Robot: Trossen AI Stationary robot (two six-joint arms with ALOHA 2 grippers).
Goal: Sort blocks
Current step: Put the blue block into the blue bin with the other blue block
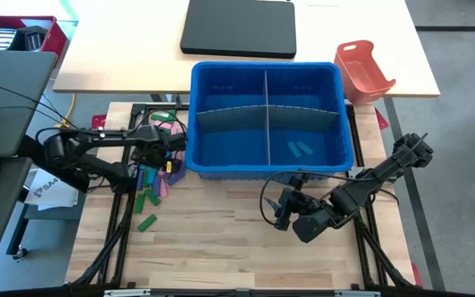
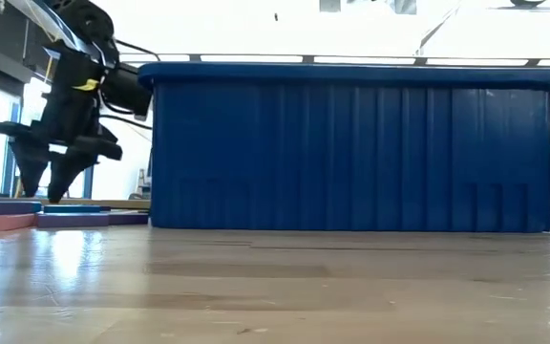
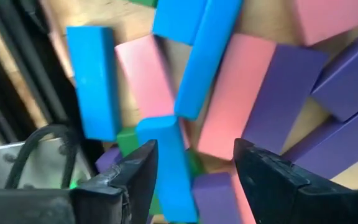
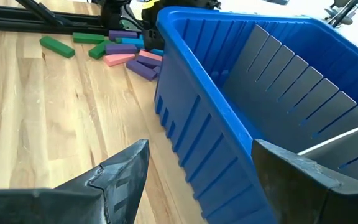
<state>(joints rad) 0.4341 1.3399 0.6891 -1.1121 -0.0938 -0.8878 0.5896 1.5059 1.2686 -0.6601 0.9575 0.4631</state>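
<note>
A pile of blocks (image 1: 157, 176) in pink, purple, blue and green lies on the wooden table just left of the blue bin (image 1: 266, 65). One green block (image 1: 147, 223) lies apart, nearer the front edge. Two blue blocks (image 1: 300, 149) lie in the bin's near right compartment. My left gripper (image 3: 194, 162) hangs open above the pile, pointing down, its fingers either side of a blue block (image 3: 166, 149) and a pink one (image 3: 229, 99). In the low view its fingertips (image 2: 51, 186) are clear of the blocks (image 2: 8, 218). My right gripper (image 1: 277, 210) waits open by the bin's near wall.
Grey slotted dividers (image 1: 265, 115) split the bin into compartments. Behind it stands a light table with an orange-red tray (image 1: 363, 70) and a black flat case (image 1: 239, 27). Bare wood (image 1: 221, 247) lies between the bin and the front edge.
</note>
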